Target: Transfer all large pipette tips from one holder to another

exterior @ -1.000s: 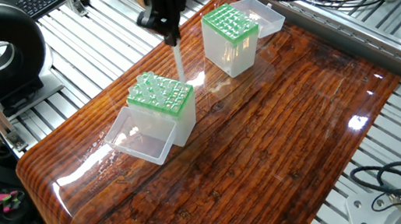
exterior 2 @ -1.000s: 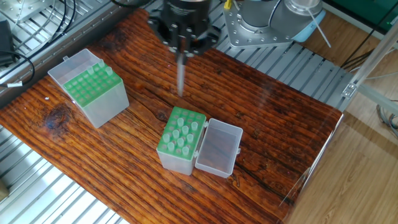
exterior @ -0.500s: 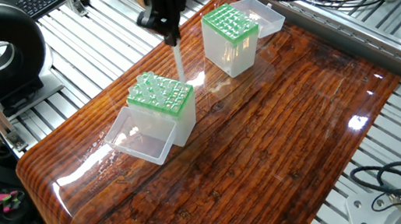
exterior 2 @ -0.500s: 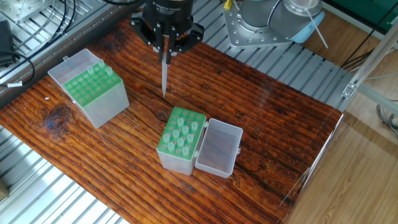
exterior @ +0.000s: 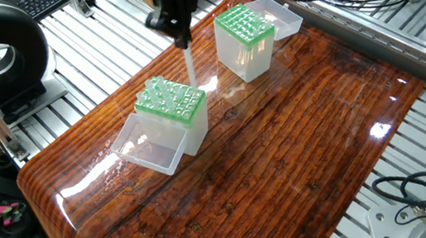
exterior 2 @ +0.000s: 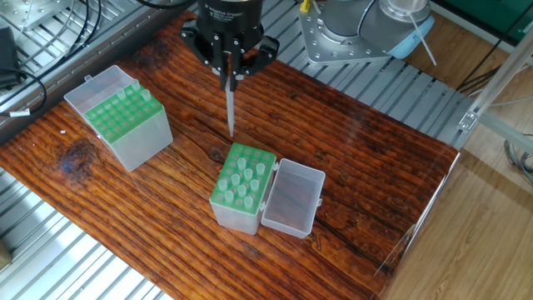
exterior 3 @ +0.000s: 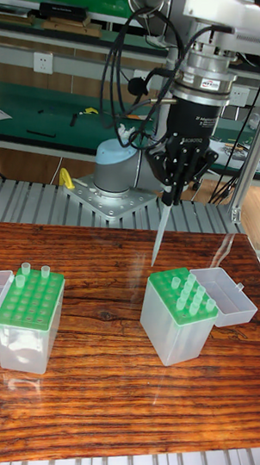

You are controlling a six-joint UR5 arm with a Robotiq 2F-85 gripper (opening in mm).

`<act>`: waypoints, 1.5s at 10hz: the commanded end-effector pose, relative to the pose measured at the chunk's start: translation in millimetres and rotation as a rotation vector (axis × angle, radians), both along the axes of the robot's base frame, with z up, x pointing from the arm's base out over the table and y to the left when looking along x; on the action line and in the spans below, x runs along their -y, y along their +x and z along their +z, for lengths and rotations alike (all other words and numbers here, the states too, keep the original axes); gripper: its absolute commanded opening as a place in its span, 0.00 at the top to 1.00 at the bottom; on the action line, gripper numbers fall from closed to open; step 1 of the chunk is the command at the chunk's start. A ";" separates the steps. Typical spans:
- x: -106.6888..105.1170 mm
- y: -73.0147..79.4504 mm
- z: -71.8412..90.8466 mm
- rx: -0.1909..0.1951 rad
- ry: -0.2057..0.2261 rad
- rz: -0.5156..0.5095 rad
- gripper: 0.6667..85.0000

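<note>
From my remote seat, I take the wooden table (exterior 3: 122, 406) as the landmark and work from its near edge toward the far side, using the tall fixed view.

Nearest, toward the table's left, stands a clear holder box with a green rack (exterior 3: 30, 308). Only three large pipette tips (exterior 3: 26, 269) poke up at its back end; most of its holes look empty. Its clear lid hangs open off its left side.

About as near, right of the table's middle, sits a second holder box with a green rack (exterior 3: 182, 300). A cluster of translucent tips (exterior 3: 190, 288) stands upright in it. Its hinged lid (exterior 3: 226, 296) lies open on the table, touching its right side.

Above and just behind that second box hangs the gripper (exterior 3: 173, 195). Its dark fingers (exterior 3: 179, 177) are pinched together on the wide top end of a single tip (exterior 3: 160, 238). The tip points down, a little tilted, and its narrow end hangs in the air above the table, just left of the second box and clear of it.

Farthest back, beyond the table's far edge, is the arm's grey base (exterior 3: 116, 178).
</note>
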State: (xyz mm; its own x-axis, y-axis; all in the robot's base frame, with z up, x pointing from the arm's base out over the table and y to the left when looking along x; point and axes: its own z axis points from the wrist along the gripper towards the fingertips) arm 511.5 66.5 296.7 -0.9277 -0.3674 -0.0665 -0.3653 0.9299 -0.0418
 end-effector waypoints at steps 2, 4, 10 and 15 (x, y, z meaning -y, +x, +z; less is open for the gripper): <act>-7.5 -2.4 0.9 -0.008 0.035 -0.044 0.91; 24.9 7.2 -0.2 -0.009 0.017 0.011 0.91; 71.4 30.8 -23.4 0.029 0.014 0.103 0.91; 75.6 22.5 -24.2 -0.002 0.016 -0.110 0.96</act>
State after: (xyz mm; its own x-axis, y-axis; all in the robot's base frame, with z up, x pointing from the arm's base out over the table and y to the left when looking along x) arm 534.5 -4.0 272.8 -0.9317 -0.3558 -0.0735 -0.3548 0.9346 -0.0267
